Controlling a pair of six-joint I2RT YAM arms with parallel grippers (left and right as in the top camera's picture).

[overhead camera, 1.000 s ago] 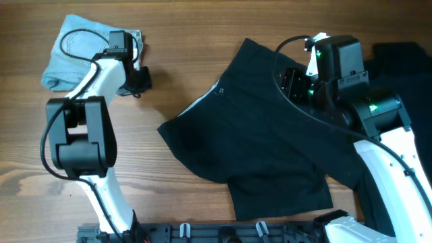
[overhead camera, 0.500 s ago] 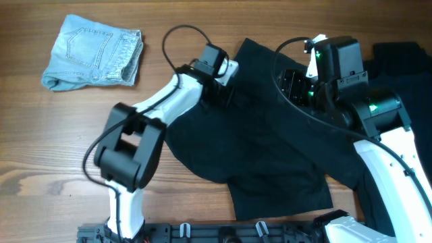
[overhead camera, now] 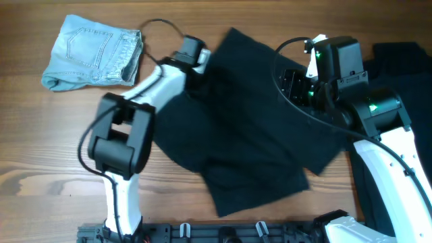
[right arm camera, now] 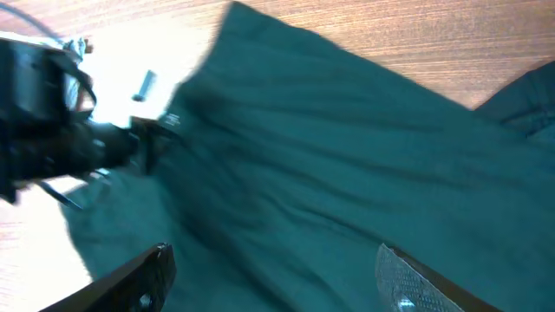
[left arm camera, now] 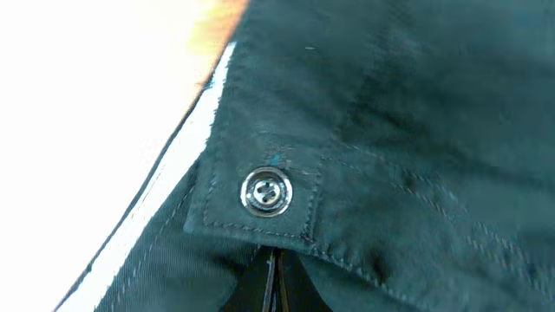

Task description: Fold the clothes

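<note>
- My left gripper (overhead camera: 192, 59) is clamped on the black shorts (overhead camera: 250, 128) at the waistband, near its middle by the button.
- The left wrist view shows the waistband bunched right at my fingers, with a metal button (left arm camera: 265, 191) just above the pinch and a pale inner lining showing on the left.
- My right gripper (right arm camera: 273, 253) is open with its fingers (right arm camera: 143, 276) wide apart, hovering over the right part of the shorts and holding nothing.
- It does not touch the cloth.
- The shorts lie spread across the middle of the table (overhead camera: 40, 148), unfolded, with the leg ends toward the near side and some wrinkles.
- Folded jeans (overhead camera: 94, 52) sit at the far left, apart from the shorts, just left of my left gripper.
- Another dark garment (overhead camera: 412, 57) lies at the far right edge, partly under my right arm.
</note>
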